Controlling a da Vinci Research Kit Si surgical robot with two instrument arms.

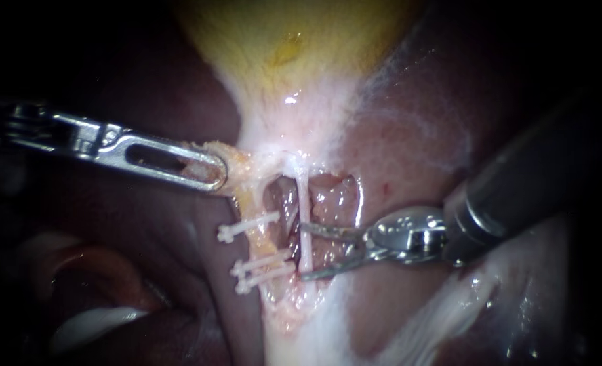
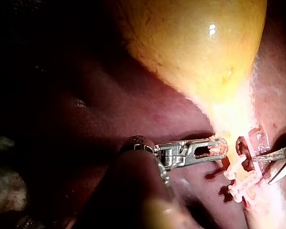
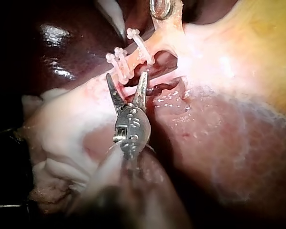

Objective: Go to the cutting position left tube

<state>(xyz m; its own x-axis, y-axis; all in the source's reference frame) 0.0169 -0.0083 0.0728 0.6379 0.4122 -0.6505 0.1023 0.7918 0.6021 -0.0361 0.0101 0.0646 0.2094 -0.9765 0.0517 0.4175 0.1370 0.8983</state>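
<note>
The right instrument (image 1: 302, 251) is held with open jaws, and the clipped left tube (image 1: 260, 245) is seen just beyond their tips, lying crosswise. The gallbladder (image 1: 294, 61) is gripped at its neck by the left instrument (image 1: 216, 173).

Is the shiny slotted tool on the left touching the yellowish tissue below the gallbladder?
Touching. The endoscope view shows my left instrument, its slotted metal jaws shut on the pale yellowish tissue, which fills the slot's end.

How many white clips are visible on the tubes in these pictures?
3, all on the left tube: the upper clip nearer the gallbladder, the middle clip and lower clip close together, beside the open jaws of the right instrument. Others may be hidden behind tissue.
</note>
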